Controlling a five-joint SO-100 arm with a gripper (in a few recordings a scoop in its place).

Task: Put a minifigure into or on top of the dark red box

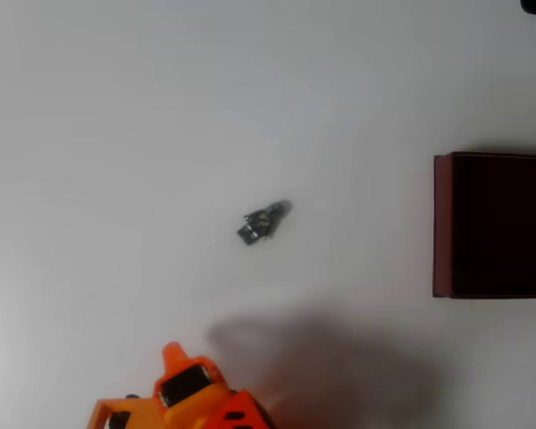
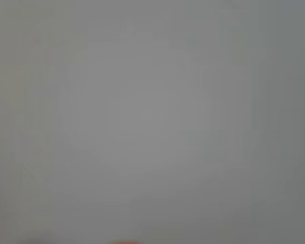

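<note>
White desk (image 1: pixel 116 107), seen from overhead. Minifigure (image 1: pixel 266 221) lies flat mid-desk, well apart from red box (image 1: pixel 442 223) at right edge. We judge it light, rigid, slick; pinch across torso. Orange arm (image 1: pixel 183 398) at bottom; hand state: empty; whether open or closed, can't tell.

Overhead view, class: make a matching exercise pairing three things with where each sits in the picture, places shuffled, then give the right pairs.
Things:
1. minifigure
2. dark red box
3. orange arm

Places in the overhead view:
A. bottom edge, left of middle
B. right edge
C. near the middle of the white table

Pairs: 1-C, 2-B, 3-A
</note>
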